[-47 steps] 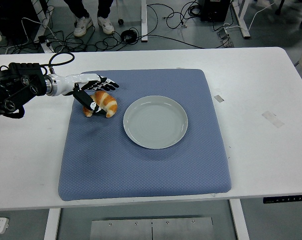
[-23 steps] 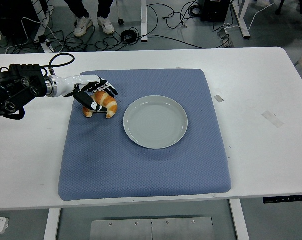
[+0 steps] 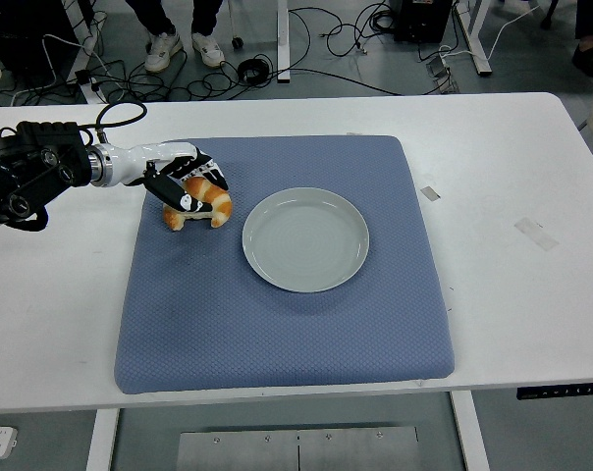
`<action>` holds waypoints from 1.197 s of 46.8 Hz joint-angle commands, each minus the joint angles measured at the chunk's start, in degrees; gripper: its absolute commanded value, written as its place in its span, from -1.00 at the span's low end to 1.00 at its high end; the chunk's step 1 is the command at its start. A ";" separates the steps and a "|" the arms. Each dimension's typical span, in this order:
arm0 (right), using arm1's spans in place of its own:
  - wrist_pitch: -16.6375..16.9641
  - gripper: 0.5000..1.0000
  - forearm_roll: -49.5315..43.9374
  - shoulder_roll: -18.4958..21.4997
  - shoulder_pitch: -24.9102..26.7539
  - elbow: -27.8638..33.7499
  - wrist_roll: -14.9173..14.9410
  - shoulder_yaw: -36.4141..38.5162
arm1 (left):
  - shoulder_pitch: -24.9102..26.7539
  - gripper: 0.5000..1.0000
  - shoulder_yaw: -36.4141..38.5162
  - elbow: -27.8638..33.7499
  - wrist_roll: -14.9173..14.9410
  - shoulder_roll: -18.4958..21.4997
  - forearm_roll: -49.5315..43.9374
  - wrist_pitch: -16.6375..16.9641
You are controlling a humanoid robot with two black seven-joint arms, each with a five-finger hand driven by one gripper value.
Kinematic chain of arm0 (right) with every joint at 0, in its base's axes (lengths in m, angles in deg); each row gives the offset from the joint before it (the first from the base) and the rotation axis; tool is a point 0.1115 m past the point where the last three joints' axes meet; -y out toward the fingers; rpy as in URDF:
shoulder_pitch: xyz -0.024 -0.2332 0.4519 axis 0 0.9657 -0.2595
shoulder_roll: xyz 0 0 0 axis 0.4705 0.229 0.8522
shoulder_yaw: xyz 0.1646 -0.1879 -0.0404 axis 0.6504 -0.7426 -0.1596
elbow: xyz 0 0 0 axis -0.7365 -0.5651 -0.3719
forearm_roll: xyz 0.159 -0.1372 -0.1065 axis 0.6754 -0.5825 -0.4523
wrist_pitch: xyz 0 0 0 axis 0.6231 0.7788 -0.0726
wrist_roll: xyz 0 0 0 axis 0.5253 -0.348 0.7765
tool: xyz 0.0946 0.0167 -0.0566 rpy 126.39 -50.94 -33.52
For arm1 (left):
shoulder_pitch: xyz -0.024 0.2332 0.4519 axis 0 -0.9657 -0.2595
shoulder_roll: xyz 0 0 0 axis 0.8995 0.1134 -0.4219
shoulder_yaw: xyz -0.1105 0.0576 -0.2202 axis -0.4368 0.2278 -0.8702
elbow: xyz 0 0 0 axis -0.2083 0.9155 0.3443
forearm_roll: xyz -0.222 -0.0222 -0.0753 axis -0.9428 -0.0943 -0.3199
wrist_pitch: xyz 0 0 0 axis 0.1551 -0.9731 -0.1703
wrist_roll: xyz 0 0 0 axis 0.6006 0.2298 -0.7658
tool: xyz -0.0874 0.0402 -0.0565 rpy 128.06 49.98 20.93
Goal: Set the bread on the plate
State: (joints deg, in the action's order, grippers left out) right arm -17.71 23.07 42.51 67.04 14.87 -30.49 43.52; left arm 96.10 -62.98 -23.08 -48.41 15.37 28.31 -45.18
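— Where's the golden-brown croissant-shaped bread?

— Near the blue mat's far-left corner — my left hand is wrapped round it from above, ready to carry it to the round grey plate.

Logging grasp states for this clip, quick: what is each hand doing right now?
Left hand: closed around the bread, which sits on the blue mat left of the plate.
Right hand: not in view.

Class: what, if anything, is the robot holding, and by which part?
The left hand grips the bread across its top, on the mat.
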 commanded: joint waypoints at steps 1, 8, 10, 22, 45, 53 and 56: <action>0.01 1.00 0.00 0.00 0.08 0.00 -0.03 0.00 | 0.46 -0.74 -0.34 0.00 -0.04 0.08 -0.15 -0.10; 0.01 1.00 0.00 0.00 -0.01 0.00 -0.03 0.00 | 2.57 -0.72 -2.80 0.00 -0.04 0.26 -0.15 -0.54; 0.01 1.00 0.00 0.00 -0.01 0.00 0.06 0.00 | 3.53 -0.72 -3.59 0.09 -0.04 0.26 -0.15 -0.72; 0.01 1.00 0.00 0.00 -0.01 0.00 -0.03 0.00 | 8.55 -0.67 -5.70 0.27 -0.04 -2.63 -1.81 -1.68; 0.01 1.00 0.00 0.00 -0.01 0.00 -0.03 0.00 | 8.99 -0.58 -5.27 5.53 -0.04 -9.85 -3.93 -5.82; 0.01 1.00 0.00 0.00 -0.01 0.00 -0.03 0.00 | 8.64 -0.57 -4.04 7.74 0.05 -9.76 -3.49 -5.64; 0.01 1.00 0.00 0.00 -0.01 0.00 -0.03 0.00 | 8.55 -0.57 -3.42 7.74 0.05 -9.59 -3.49 -5.64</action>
State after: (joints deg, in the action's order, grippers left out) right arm -17.71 23.07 42.52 67.05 14.87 -30.52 43.53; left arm 104.75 -66.91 -15.33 -48.36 5.65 24.82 -50.87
